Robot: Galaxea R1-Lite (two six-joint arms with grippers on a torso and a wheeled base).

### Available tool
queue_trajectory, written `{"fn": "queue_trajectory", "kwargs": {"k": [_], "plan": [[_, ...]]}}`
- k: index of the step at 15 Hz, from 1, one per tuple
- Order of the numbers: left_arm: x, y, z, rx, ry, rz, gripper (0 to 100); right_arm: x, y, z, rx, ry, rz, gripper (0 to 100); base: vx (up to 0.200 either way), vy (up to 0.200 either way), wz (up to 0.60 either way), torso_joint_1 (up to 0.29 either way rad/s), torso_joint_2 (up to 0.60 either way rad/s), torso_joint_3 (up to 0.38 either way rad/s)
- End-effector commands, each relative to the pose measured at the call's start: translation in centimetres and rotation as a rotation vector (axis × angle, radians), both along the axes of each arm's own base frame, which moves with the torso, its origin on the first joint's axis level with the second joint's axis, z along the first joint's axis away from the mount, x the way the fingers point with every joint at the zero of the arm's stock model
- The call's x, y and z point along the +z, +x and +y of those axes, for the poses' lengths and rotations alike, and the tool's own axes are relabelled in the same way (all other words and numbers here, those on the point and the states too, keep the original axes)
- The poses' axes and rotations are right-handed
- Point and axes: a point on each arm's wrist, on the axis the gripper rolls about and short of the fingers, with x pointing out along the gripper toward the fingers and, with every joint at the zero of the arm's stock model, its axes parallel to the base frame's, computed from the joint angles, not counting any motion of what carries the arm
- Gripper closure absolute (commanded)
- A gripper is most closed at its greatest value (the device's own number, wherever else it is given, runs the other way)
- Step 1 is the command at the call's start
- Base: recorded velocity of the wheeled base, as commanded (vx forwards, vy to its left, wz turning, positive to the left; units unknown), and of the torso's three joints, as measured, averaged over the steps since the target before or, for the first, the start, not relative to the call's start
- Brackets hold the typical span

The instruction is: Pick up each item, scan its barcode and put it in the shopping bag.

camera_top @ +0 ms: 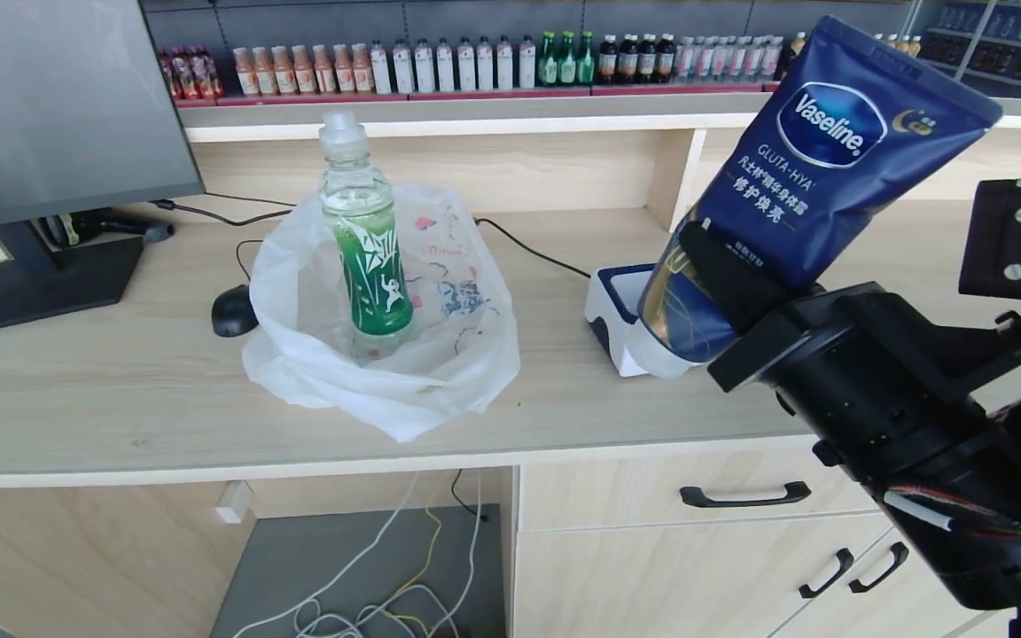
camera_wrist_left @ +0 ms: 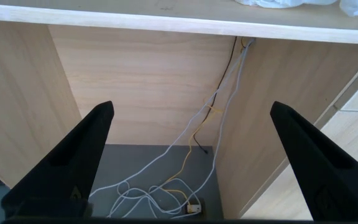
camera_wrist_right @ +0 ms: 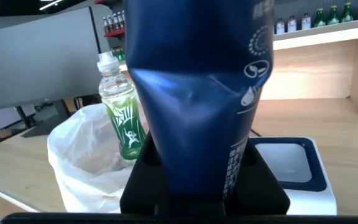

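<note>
**Tube held over the scanner, one bottle already in the bag**

At the far left of the desk point(camera_top: 120, 416) stands one dark monitor point(camera_top: 50, 97), with one black mouse point(camera_top: 233, 312) just right of its foot. Below the desktop, the left wrist view looks into the open bay under the desk: the left pincer point(camera_wrist_left: 191, 109) hangs there with its two fingers spread wide apart and nothing between them, and loose white and yellow cables point(camera_wrist_left: 166, 190) lie on the grey floor panel.

Next comes one white shopping bag point(camera_top: 440, 372), slumped open on the desk. One green-labelled bottle point(camera_top: 367, 239) stands upright inside it, cap on. The right wrist view shows the same bottle point(camera_wrist_right: 120, 118) and bag point(camera_wrist_right: 79, 162) from the near right side.

Right of the bag sits one white-and-blue scanner point(camera_top: 610, 310). Its flat window, half hidden in the head view, faces up in the right wrist view point(camera_wrist_right: 284, 165).

One dark blue tube point(camera_top: 821, 168) is tilted above the scanner, cap end low and crimped end up to the right. The right pincer point(camera_top: 714, 283) is clamped on its lower half. Whether the cap touches the scanner cannot be told.

Under the desk on the right are drawers with three black handles point(camera_top: 745, 496).
</note>
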Motion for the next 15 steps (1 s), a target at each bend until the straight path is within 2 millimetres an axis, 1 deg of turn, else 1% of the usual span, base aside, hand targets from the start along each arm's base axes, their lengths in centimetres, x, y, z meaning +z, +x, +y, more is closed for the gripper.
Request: {"fn": "queue_trajectory", "kwargs": {"k": [1, 5, 7, 8, 9, 10, 11, 12, 14, 15], "plan": [[0.0, 0.0, 0.0, 0.002, 0.002, -0.001, 0, 0.0, -0.1, 0.0, 0.003, 0.005, 0.001, 100, 0.0, 0.0, 0.0, 0.0, 0.0, 0.0], [0.0, 0.0, 0.0, 0.002, 0.002, -0.001, 0, 0.4, 0.1, 0.1, 0.016, 0.041, 0.001, 100, 0.0, 0.0, 0.0, 0.0, 0.0, 0.0], [0.0, 0.0, 0.0, 0.0, 0.002, -0.001, 0, 0.2, 0.2, 0.3, 0.045, 0.087, 0.037, 100, 0.0, 0.0, 0.0, 0.0, 0.0, 0.0], [0.0, 0.0, 0.0, 0.002, 0.002, -0.001, 0, -0.1, 0.7, 0.2, 0.047, 0.113, 0.063, 100, 0.0, 0.0, 0.0, 0.0, 0.0, 0.0], [0.0, 0.0, 0.0, 0.002, 0.002, -0.001, 0, -0.4, 1.7, 0.0, 0.049, 0.136, 0.122, 100, 0.0, 0.0, 0.0, 0.0, 0.0, 0.0], [0.0, 0.0, 0.0, 0.002, 0.002, -0.001, 0, 0.1, 2.2, 0.6, 0.085, 0.186, 0.172, 100, 0.0, 0.0, 0.0, 0.0, 0.0, 0.0], [0.0, 0.0, 0.0, 0.0, 0.002, -0.001, 0, 1.1, 3.2, 1.5, 0.119, 0.259, 0.204, 100, 0.0, 0.0, 0.0, 0.0, 0.0, 0.0], [0.0, 0.0, 0.0, 0.0, 0.002, -0.001, 0, 2.4, 4.1, 2.3, 0.141, 0.315, 0.199, 100, 0.0, 0.0, 0.0, 0.0, 0.0, 0.0], [0.0, 0.0, 0.0, 0.0, 0.002, -0.001, 0, 4.3, 5.9, 3.6, 0.173, 0.397, 0.189, 100, 0.0, 0.0, 0.0, 0.0, 0.0, 0.0], [0.0, 0.0, 0.0, 0.0, 0.002, -0.001, 0, 4.5, 6.3, 3.9, 0.183, 0.414, 0.197, 100, 0.0, 0.0, 0.0, 0.0, 0.0, 0.0]]}}
